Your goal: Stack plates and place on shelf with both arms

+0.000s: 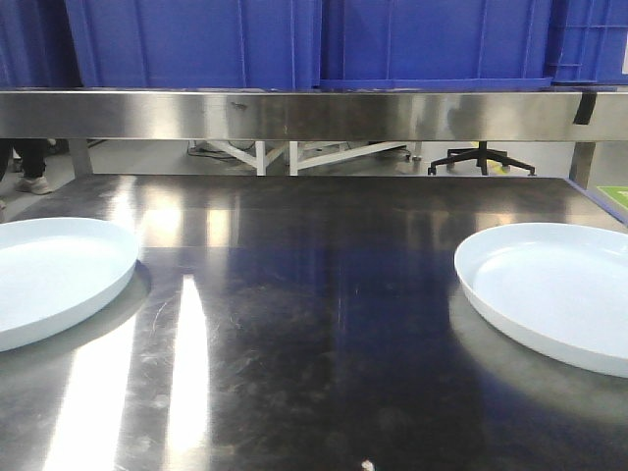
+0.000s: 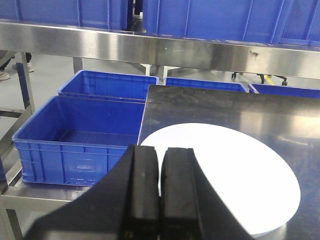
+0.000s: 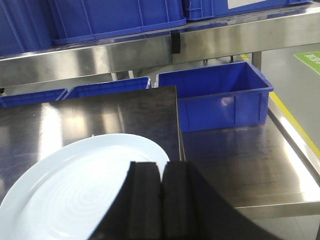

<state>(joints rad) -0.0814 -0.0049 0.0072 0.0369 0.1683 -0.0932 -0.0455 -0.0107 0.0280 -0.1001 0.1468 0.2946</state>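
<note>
Two pale bluish-white plates lie flat on the dark steel table [image 1: 314, 294], far apart. The left plate [image 1: 49, 275] is cut off by the frame's left edge; the right plate [image 1: 554, 289] runs off the right edge. Neither gripper shows in the front view. In the left wrist view my left gripper [image 2: 160, 155] is shut on nothing, hovering above the near left rim of the left plate [image 2: 235, 175]. In the right wrist view my right gripper [image 3: 161, 170] is shut on nothing, above the near right rim of the right plate [image 3: 85, 190].
A steel shelf [image 1: 314, 113] spans the back above the table, carrying blue crates [image 1: 196, 39]. More blue bins [image 2: 80, 135] stand on a lower rack left of the table, and one blue bin [image 3: 220, 97] stands to the right. An office chair base [image 1: 481, 162] shows behind.
</note>
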